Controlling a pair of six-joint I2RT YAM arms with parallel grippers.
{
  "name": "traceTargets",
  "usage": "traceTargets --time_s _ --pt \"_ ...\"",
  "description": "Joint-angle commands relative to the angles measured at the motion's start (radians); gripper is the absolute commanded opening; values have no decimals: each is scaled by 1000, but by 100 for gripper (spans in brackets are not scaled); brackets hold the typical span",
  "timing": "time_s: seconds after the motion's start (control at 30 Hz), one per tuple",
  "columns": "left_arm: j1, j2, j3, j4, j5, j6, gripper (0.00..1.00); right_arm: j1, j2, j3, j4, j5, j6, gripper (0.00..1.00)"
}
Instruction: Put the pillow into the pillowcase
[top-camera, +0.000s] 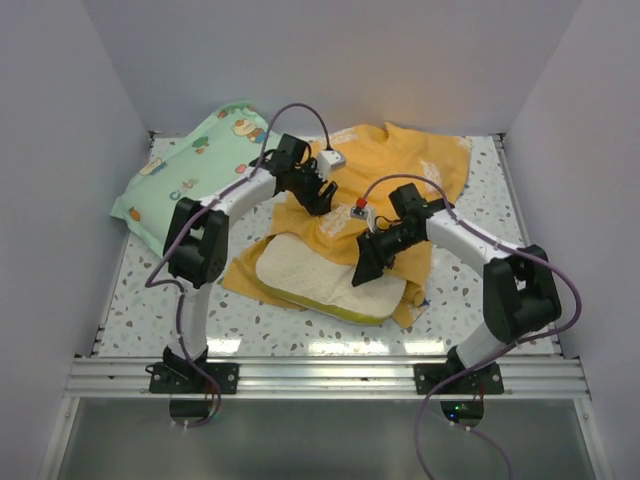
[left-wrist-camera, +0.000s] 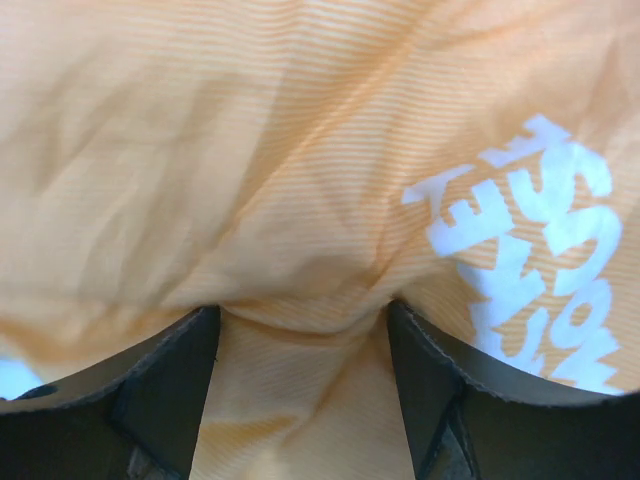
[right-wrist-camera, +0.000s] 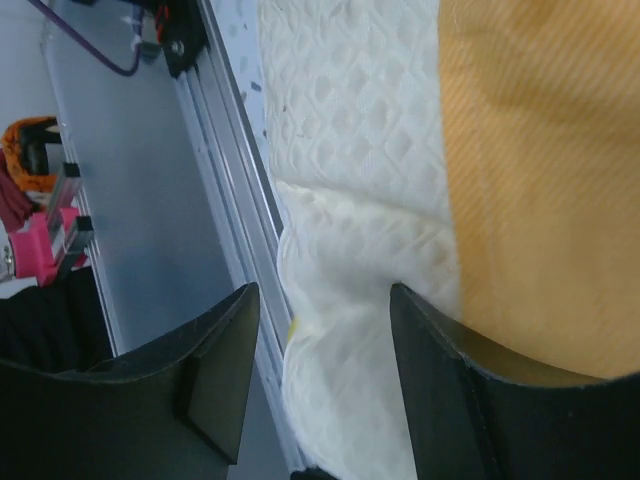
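The orange-yellow pillowcase (top-camera: 400, 165) lies rumpled across the middle of the table. The cream pillow (top-camera: 310, 275) pokes out of its near side, with the rest under the cloth. My left gripper (top-camera: 320, 195) is down on the pillowcase, left of its centre. In the left wrist view its jaws (left-wrist-camera: 303, 315) stand apart, with a puckered fold of pillowcase (left-wrist-camera: 250, 150) between them. My right gripper (top-camera: 365, 270) is at the pillow's near right part. In the right wrist view it (right-wrist-camera: 325, 295) is open astride the quilted pillow (right-wrist-camera: 350, 150), the left finger just clear of it and pillowcase (right-wrist-camera: 540, 180) by the right finger.
A mint-green cartoon-print pillow (top-camera: 195, 170) lies at the back left, close to my left arm. The aluminium rail (top-camera: 320, 375) runs along the table's near edge, just beyond the pillow in the right wrist view (right-wrist-camera: 225, 170). White walls enclose the speckled table (top-camera: 150, 300).
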Motion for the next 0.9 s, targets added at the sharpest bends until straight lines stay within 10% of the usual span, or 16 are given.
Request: traceTargets --time_s 0.0,0.17,0.37,0.5,0.77,0.87 --pt "61 -155 -19 131 79 -69 73 -46 -62 108 19 -104 111 59" --pt "62 -490 -232 61 179 141 98 -398 -153 173 -240 39 -47 76" --pt "-257 -728 -591 -20 17 324 100 -488 -70 170 -474 388 -156 79" --pt "-533 -694 -718 98 -123 361 100 -485 11 133 -447 428 -134 80" --pt "-664 -435 -633 287 -293 314 99 -484 207 147 -273 321 -18 77" --pt "-613 -303 -553 315 -308 228 55 -488 169 149 -224 312 11 81"
